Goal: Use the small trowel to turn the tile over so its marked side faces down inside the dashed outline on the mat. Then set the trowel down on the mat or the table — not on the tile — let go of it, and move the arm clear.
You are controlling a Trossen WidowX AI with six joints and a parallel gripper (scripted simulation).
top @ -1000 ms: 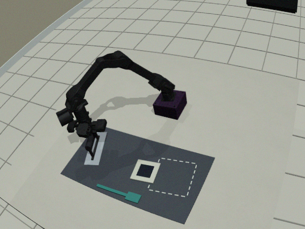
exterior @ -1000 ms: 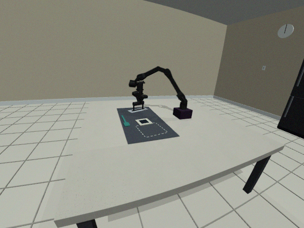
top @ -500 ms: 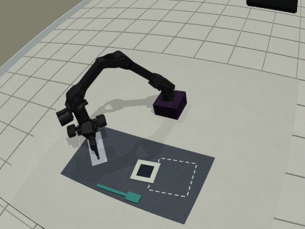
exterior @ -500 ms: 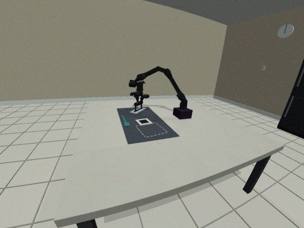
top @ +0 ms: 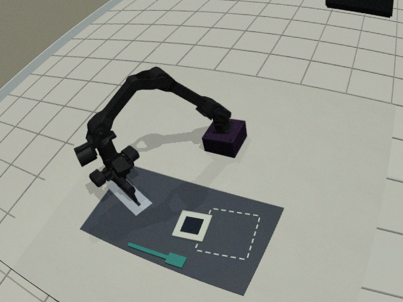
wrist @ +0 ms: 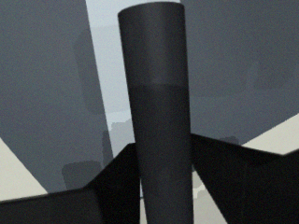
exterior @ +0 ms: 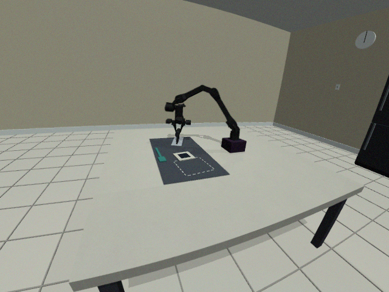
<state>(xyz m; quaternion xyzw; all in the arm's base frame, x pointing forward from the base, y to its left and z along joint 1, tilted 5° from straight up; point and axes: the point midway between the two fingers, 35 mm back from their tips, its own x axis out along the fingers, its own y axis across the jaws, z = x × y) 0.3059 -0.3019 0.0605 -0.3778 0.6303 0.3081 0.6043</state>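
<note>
The trowel has a pale rectangular blade (top: 144, 202) (exterior: 174, 143) (wrist: 104, 33) and a dark round handle (top: 130, 190) (wrist: 156, 61) above it on thin posts. My gripper (top: 123, 182) (exterior: 178, 129) (wrist: 161, 146) is shut on the handle. The blade is low at the mat's far left; whether it touches cannot be told. The tile (top: 192, 224) (exterior: 184, 155) lies flat, its dark square mark up. It covers part of the left side of the dashed outline (top: 259, 217) (exterior: 188, 175) and lies mostly outside it. The mat (top: 227, 276) (exterior: 169, 179) is dark grey.
A teal flat tool (top: 175, 260) (exterior: 161, 159) lies near the mat's front edge in the top view, beside the tile but apart from it. The arm's purple base block (top: 224, 143) (exterior: 233, 145) stands on the table (top: 309, 156) (exterior: 219, 213) behind the mat.
</note>
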